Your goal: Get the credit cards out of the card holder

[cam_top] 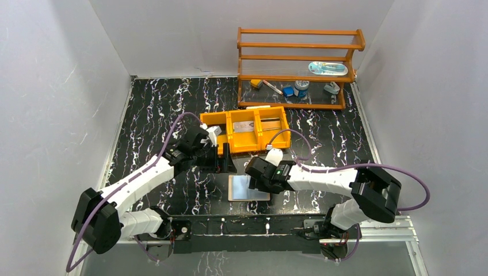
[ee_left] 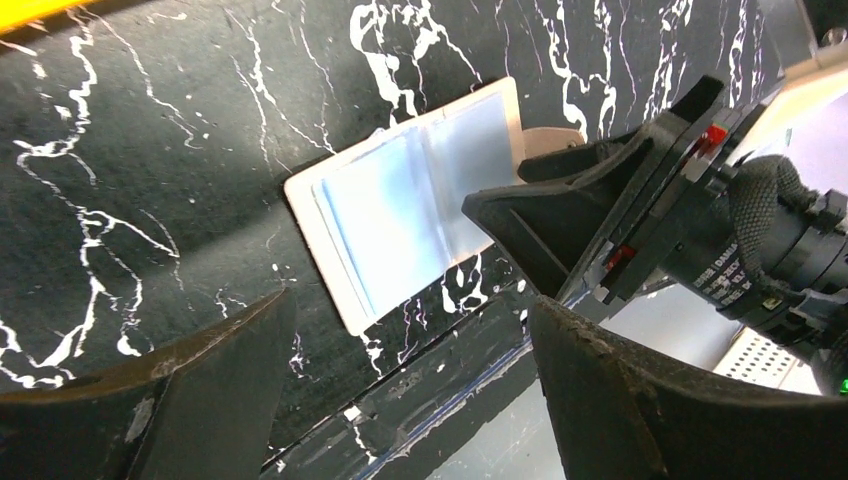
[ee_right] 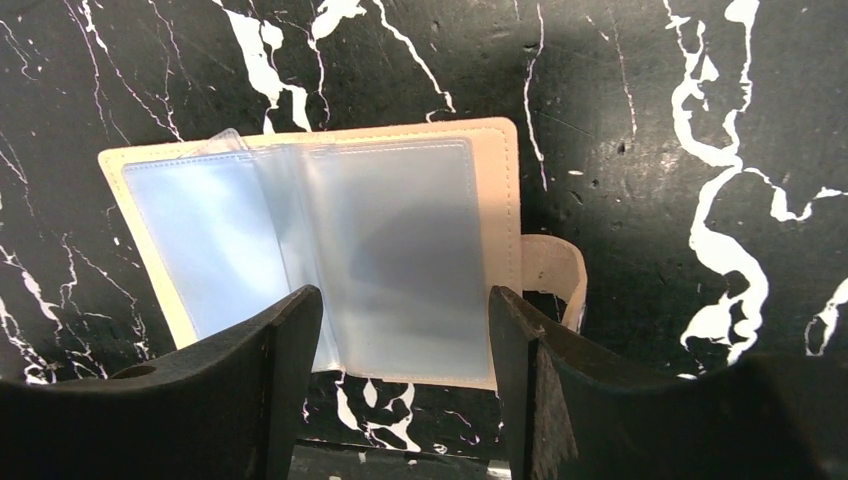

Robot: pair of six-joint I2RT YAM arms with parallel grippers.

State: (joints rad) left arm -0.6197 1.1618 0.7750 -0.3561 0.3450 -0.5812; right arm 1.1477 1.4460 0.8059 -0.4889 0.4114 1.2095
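Card holder (ee_right: 400,230) lies open and flat on the tabletop (cam_top: 161,103), close to the near edge and about midway between the two bases; its long axis runs left to right, the fold front to back, the side tab at the right-hand end. My right arm (cam_top: 322,177) is plainly the nearer; its jaws hang over the holder's right panel, set fairly wide and holding nothing, the clear sleeve showing between them in the wrist view. My left arm (cam_top: 138,179) sits farther back beside the orange tray (cam_top: 216,119); its jaws are wide and empty, the holder well off toward the near side. What look like credit cards (cam_top: 246,126) lie in the tray; whether any remain sleeved I cannot tell; I judge the next pull belongs to the right arm.
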